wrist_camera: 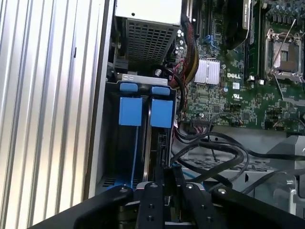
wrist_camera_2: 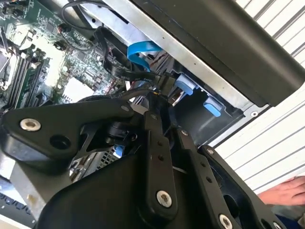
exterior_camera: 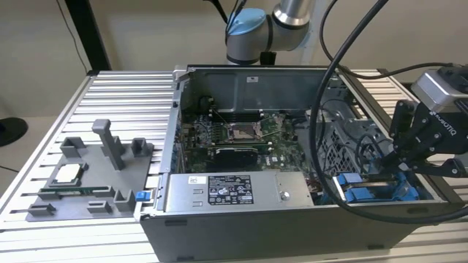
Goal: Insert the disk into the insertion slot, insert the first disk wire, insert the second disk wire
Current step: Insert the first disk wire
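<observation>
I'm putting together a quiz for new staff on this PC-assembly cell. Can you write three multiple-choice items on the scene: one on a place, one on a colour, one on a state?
1. In the exterior view, where is the end effector?
A. Outside the computer case, at the exterior view's left
B. At the case's back wall
C. At the insertion slot, at the case's end on the exterior view's right

2. What colour are the slot's tabs?
A. Blue
B. Red
C. Yellow

3. How is the case?
A. Closed by a side panel
B. Open, with the motherboard exposed
C. Open, with no boards inside

Answers:
1 C: it hangs right above the blue-railed bay.
2 A: the tabs are bright blue in both wrist views.
3 B: the green board lies in plain sight inside.
</observation>
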`<state>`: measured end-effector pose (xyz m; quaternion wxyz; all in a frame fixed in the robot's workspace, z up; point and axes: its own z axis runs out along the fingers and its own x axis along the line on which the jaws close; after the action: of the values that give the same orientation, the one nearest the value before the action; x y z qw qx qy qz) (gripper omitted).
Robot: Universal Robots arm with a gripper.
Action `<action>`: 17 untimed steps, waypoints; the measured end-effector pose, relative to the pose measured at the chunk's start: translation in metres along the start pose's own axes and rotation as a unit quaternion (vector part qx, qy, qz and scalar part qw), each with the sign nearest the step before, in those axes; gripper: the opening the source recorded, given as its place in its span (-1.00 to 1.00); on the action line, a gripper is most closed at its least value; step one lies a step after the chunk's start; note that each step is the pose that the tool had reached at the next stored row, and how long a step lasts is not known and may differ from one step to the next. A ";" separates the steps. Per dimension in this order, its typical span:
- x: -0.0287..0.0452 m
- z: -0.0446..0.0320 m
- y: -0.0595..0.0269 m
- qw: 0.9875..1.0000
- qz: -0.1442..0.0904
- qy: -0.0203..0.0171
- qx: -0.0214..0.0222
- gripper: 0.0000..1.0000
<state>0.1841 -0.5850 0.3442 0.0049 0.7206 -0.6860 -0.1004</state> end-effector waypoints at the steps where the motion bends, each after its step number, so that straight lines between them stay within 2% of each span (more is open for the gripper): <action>1: 0.0000 0.0004 -0.0001 1.000 0.001 0.000 0.000 -1.00; 8: 0.0005 0.0039 -0.0005 1.000 0.019 -0.003 0.003 -1.00; 17: 0.0008 0.0057 -0.0008 1.000 0.030 -0.004 0.004 -1.00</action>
<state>0.1841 -0.5850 0.3384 0.0025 0.6997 -0.7074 -0.0999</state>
